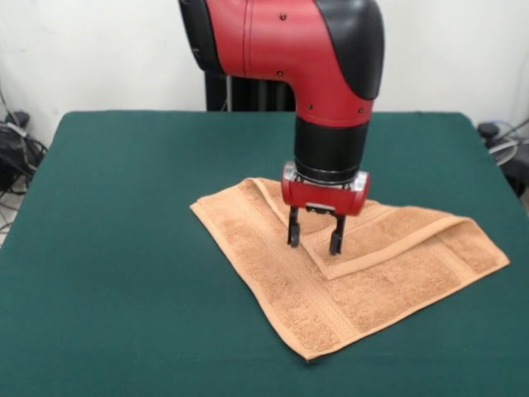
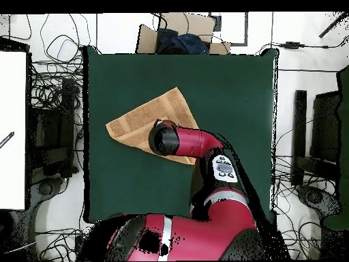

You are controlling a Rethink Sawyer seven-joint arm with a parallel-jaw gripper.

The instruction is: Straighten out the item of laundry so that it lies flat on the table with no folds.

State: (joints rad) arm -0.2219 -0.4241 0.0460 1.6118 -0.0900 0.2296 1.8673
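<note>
The item of laundry [image 1: 273,273] is a light orange-tan towel lying on the green table [image 1: 124,248], with its far part folded over toward the front so a doubled flap runs across the middle. My gripper [image 1: 314,241] hangs straight down over that folded flap, open, with its fingertips just at the flap's edge. From overhead the towel [image 2: 140,121] shows left of the arm, and the arm's wrist covers the gripper and the towel's right part.
Cables and dark equipment lie off both table sides [image 1: 16,153]. A cardboard box [image 2: 180,37] sits beyond the table's far edge in the overhead view. Green cloth [image 2: 232,95] surrounds the towel on all sides.
</note>
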